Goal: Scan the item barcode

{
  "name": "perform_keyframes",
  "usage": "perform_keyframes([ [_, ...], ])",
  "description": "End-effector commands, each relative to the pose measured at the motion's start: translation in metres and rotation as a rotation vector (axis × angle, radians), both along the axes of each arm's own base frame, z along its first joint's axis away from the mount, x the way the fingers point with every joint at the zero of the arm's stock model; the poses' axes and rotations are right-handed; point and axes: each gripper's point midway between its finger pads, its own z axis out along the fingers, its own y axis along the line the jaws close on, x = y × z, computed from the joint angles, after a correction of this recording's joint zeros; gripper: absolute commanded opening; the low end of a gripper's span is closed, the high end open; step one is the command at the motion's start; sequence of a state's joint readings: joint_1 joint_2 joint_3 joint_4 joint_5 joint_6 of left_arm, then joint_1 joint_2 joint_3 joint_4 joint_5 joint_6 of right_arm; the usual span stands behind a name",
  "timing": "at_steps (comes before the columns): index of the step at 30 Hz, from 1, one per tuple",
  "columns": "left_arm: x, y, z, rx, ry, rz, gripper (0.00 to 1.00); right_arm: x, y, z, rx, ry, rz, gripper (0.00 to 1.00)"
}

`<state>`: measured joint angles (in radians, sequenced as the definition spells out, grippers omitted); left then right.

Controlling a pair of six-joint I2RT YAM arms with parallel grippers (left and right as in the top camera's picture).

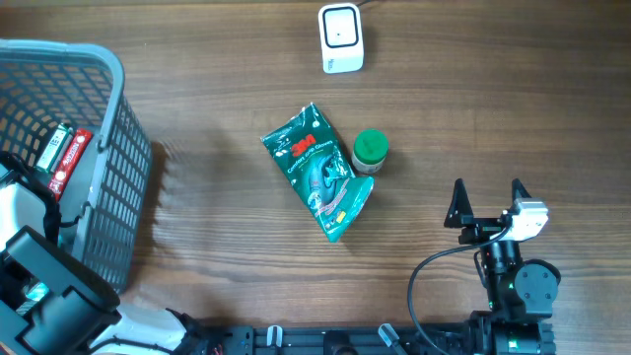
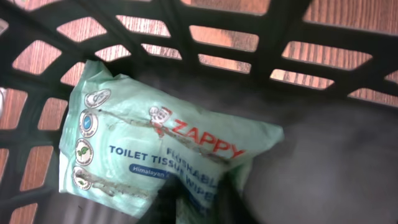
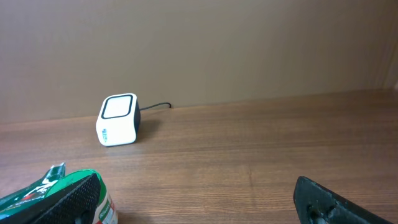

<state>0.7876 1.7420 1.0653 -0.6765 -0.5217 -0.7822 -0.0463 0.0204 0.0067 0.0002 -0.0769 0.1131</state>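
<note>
Wooden bench keeps the scanner window-up for presenting barcodes. Your left gripper is pinched onto the wipes pack inside the basket, and your right gripper stands spread, idle.

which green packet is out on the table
The dark green 3M packet, beside the green-lidded jar; the pale green Zappy wipes packet lies inside the grey plastic basket.

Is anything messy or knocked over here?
Nothing is spilled or broken. The green packet lies crooked on the table and looks crinkled. It is right beside the little jar, which stands upright. Down in the basket, the wipes pack is wrinkled and lies at a slant.
</note>
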Motion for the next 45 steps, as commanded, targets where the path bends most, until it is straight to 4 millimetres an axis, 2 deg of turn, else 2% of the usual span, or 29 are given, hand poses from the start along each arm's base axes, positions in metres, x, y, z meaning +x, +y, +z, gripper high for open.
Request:
perform_keyframes([
  [1, -0.016, -0.02, -0.027, -0.083, 0.035, 0.002, 0.04, 0.0, -0.001, 0.001, 0.017, -0.006, -0.01, 1.0],
  [4, -0.016, -0.021, -0.027, -0.083, 0.036, -0.008, 0.04, 0.0, -0.001, 0.001, 0.017, -0.007, -0.01, 0.99],
  [9, 0.001, -0.016, -0.004, -0.05, -0.022, -0.061, 0.04, 0.0, -0.001, 0.001, 0.018, -0.006, -0.01, 1.0],
  [13, 0.036, -0.029, 0.003, -0.067, -0.135, -0.143, 0.04, 0.0, -0.001, 0.001, 0.017, -0.007, -0.01, 1.0],
  [18, 0.08, -0.056, 0.006, -0.043, -0.168, -0.283, 0.04, 0.0, -0.001, 0.001, 0.017, -0.006, -0.01, 1.0],
  [21, 0.09, -0.062, 0.007, -0.036, -0.172, -0.311, 0.04, 0.0, -0.001, 0.001, 0.018, -0.006, -0.01, 1.0],
  [22, 0.09, -0.063, 0.007, -0.036, -0.172, -0.314, 0.14, 0.0, -0.001, 0.001, 0.017, -0.007, -0.01, 1.0],
  [23, 0.09, -0.063, 0.007, -0.037, -0.169, -0.314, 0.48, 0.0, -0.001, 0.001, 0.018, -0.006, -0.01, 1.0],
  [25, 0.089, -0.062, 0.007, -0.036, -0.171, -0.311, 0.77, 0.0, -0.001, 0.001, 0.017, -0.006, -0.01, 1.0],
  [29, 0.093, -0.06, 0.006, -0.025, -0.183, -0.313, 0.91, 0.0, -0.001, 0.001, 0.017, -0.007, -0.01, 1.0],
  [31, 0.095, -0.059, 0.005, -0.021, -0.188, -0.314, 0.88, 0.0, -0.001, 0.001, 0.017, -0.006, -0.01, 1.0],
  [34, 0.095, -0.059, -0.004, -0.034, -0.168, -0.323, 0.62, 0.0, -0.001, 0.001, 0.017, -0.006, -0.01, 0.99],
  [36, 0.095, -0.059, -0.016, -0.056, -0.123, -0.365, 0.58, 0.0, -0.001, 0.001, 0.017, -0.007, -0.01, 0.99],
  [39, 0.089, -0.063, -0.043, -0.114, -0.043, -0.4, 0.58, 0.0, -0.001, 0.001, 0.017, -0.006, -0.01, 1.0],
  [42, 0.085, -0.064, -0.049, -0.129, -0.018, -0.398, 0.53, 0.0, -0.001, 0.001, 0.018, -0.006, -0.01, 1.0],
  [43, 0.085, -0.064, -0.048, -0.131, -0.012, -0.415, 0.5, 0.0, -0.001, 0.001, 0.018, -0.006, -0.01, 1.0],
  [45, 0.084, -0.064, -0.049, -0.134, -0.002, -0.42, 0.34, 0.0, -0.001, 0.001, 0.017, -0.006, -0.01, 1.0],
])
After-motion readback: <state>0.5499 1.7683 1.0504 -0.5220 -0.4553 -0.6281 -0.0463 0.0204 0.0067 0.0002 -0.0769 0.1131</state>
